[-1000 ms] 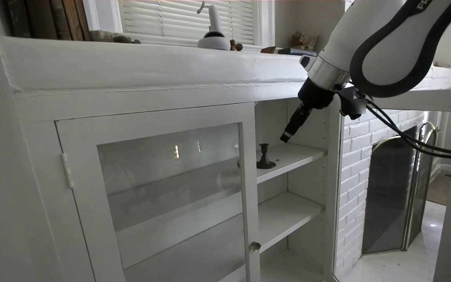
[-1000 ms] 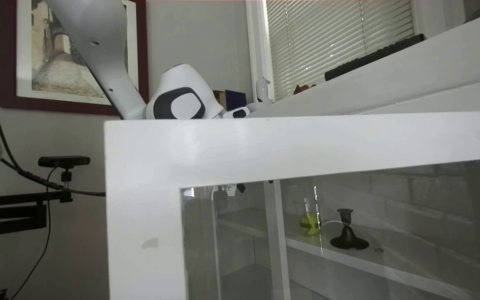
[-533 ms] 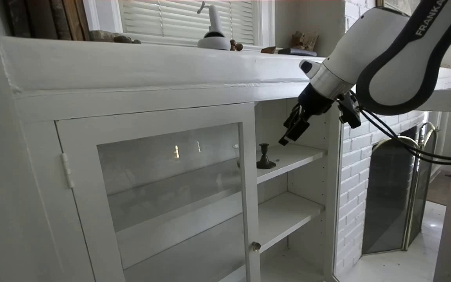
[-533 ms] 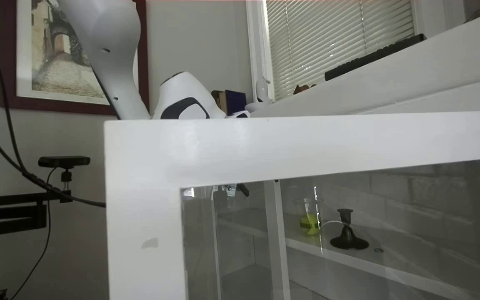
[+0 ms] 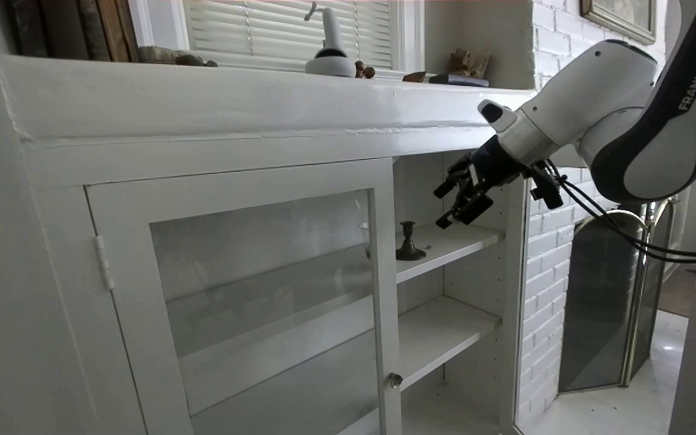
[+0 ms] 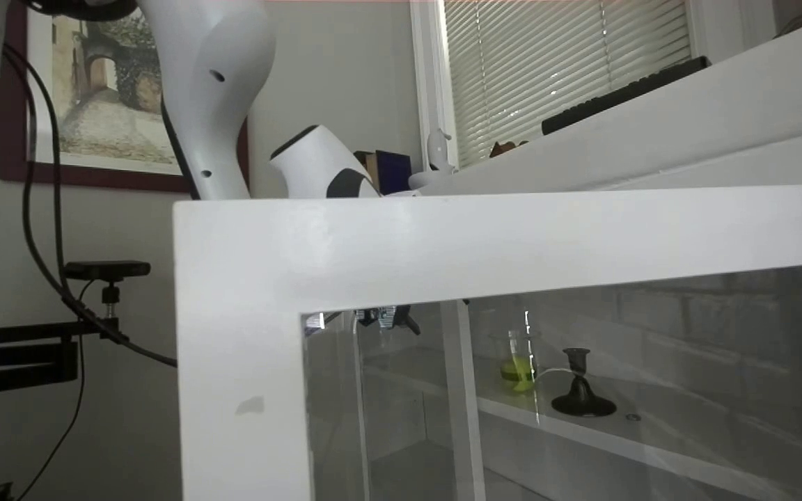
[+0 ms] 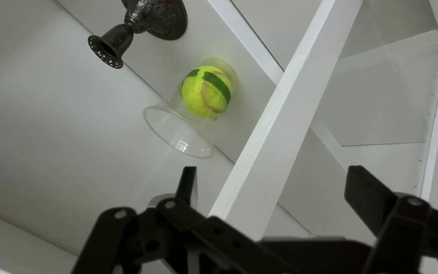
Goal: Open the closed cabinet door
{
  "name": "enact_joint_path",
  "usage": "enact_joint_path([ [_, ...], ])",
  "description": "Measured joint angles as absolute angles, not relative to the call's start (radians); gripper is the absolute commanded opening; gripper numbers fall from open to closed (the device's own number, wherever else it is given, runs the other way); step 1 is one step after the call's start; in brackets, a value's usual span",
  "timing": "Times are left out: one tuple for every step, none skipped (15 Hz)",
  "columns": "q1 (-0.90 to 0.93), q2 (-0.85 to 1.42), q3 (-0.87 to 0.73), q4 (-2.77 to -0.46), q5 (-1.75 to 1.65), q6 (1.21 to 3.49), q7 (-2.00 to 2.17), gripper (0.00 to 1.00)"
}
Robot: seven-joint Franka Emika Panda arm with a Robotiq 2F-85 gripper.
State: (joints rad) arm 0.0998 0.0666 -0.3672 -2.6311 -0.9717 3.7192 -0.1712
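Note:
The cabinet door (image 5: 233, 187) has a white frame, one glass pane and a small knob (image 5: 394, 380) low on its free edge. It stands closed, with its hinge side away from the open shelves. In an exterior view part of it shows through glass (image 6: 462, 396). My gripper (image 5: 441, 207) is open and empty before the open shelf bay, above and beside the door's free edge, apart from it. In the wrist view the gripper (image 7: 274, 180) has its fingers wide apart, with the door's frame (image 7: 280, 152) slanting behind the gap. The knob is out of the wrist view.
A dark candlestick (image 5: 408, 241) and a clear glass with a tennis ball (image 7: 205, 93) stand on the upper shelf (image 5: 451, 251). Another glazed door (image 6: 234, 348) stands swung open in the foreground. A dark fireplace screen (image 5: 602, 302) stands beyond the brick. Cables (image 5: 644, 248) hang from the wrist.
My gripper has turned about its axis, so both spread fingers now show. The arm has swung lower and away from the door in an exterior view. The door has not moved.

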Motion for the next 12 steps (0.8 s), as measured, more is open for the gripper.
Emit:
enact_joint_path([
  [0.075,0.084,-0.381,-2.604,-1.045,3.744,-0.143,1.0],
  [0.05,0.104,-0.394,-2.574,-1.117,3.774,-0.114,1.0],
  [0.026,0.124,-0.403,-2.541,-1.189,3.806,-0.08,1.0],
  [0.004,0.146,-0.41,-2.502,-1.256,3.843,-0.045,1.0],
  [-0.017,0.169,-0.415,-2.457,-1.32,3.881,-0.01,1.0],
  [-0.033,0.191,-0.418,-2.411,-1.382,3.915,0.025,1.0],
  [-0.047,0.214,-0.42,-2.363,-1.431,3.948,0.059,1.0],
  [-0.056,0.237,-0.42,-2.317,-1.465,3.978,0.089,1.0],
  [-0.063,0.259,-0.419,-2.272,-1.488,4.007,0.117,1.0],
  [-0.065,0.28,-0.419,-2.228,-1.505,4.03,0.142,1.0],
  [-0.066,0.302,-0.419,-2.188,-1.516,4.051,0.167,1.0],
  [-0.066,0.323,-0.418,-2.152,-1.52,4.067,0.189,1.0],
])
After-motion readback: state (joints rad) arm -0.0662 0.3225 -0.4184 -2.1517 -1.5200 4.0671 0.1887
